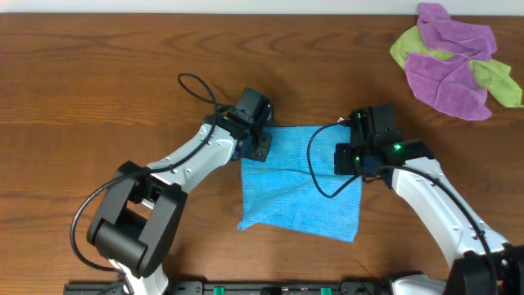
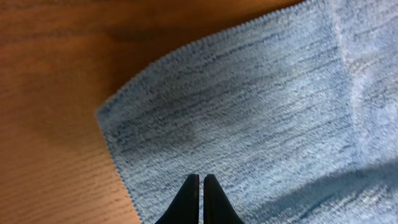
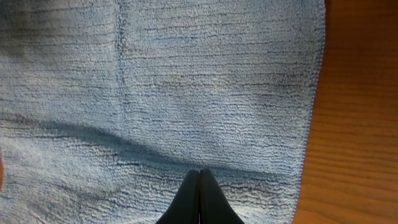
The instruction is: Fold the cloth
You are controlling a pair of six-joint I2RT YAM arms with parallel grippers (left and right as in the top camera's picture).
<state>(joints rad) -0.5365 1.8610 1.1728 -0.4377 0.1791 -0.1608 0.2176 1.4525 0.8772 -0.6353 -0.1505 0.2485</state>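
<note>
The sky-blue cloth [image 1: 299, 192] lies on the wooden table, roughly rectangular, with a faint crease across it. My left gripper [image 1: 260, 149] is over its far left corner, jaws shut. In the left wrist view the closed tips [image 2: 201, 178] point onto the cloth [image 2: 261, 106] close to that corner, with nothing visibly pinched. My right gripper [image 1: 350, 160] is at the far right edge, also shut. Its tips [image 3: 199, 172] rest together over the cloth [image 3: 186, 81], a little in from the right hem.
A heap of purple and lime-green cloths [image 1: 454, 61] lies at the back right corner. A black cable [image 1: 315, 168] from the right arm loops over the blue cloth. Bare wood [image 2: 50, 93] surrounds the cloth.
</note>
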